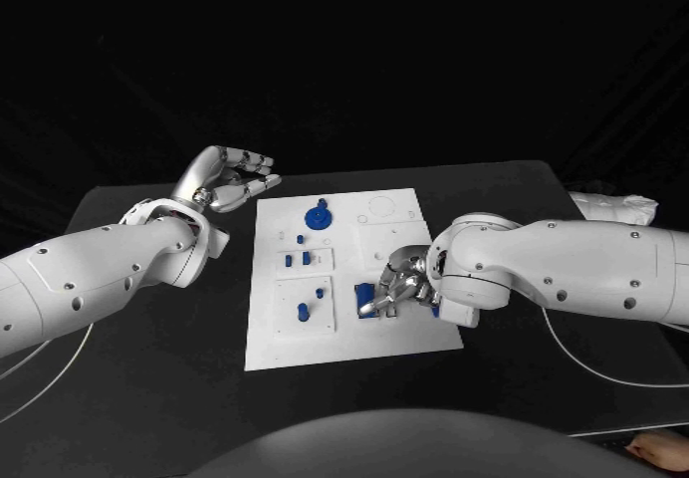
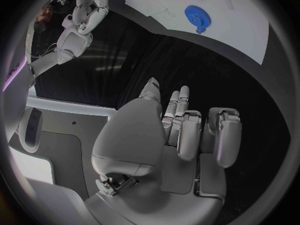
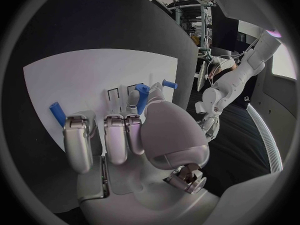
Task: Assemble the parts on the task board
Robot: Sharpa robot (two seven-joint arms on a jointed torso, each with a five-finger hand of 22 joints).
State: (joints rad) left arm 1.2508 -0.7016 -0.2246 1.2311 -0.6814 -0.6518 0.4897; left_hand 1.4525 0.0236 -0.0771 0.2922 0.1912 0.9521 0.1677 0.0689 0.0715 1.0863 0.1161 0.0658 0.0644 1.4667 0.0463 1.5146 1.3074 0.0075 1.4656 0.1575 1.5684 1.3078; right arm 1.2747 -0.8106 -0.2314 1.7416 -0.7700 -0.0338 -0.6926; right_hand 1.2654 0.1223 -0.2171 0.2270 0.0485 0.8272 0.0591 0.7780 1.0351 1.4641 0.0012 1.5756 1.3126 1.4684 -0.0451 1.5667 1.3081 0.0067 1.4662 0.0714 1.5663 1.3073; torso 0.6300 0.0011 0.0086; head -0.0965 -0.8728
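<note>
Your right hand (image 1: 398, 287) pinches a blue peg (image 3: 142, 97) over the near right part of the white board (image 1: 416, 334), your left hand (image 1: 230, 177) idles empty off its far-left corner; the peg looks light, stiff, slick, so grip its mid-shaft.

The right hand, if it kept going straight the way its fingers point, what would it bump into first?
Probably the task board. The right hand points down at it, fingers among the blue parts. Whether it already touches a part is hard to tell.
</note>
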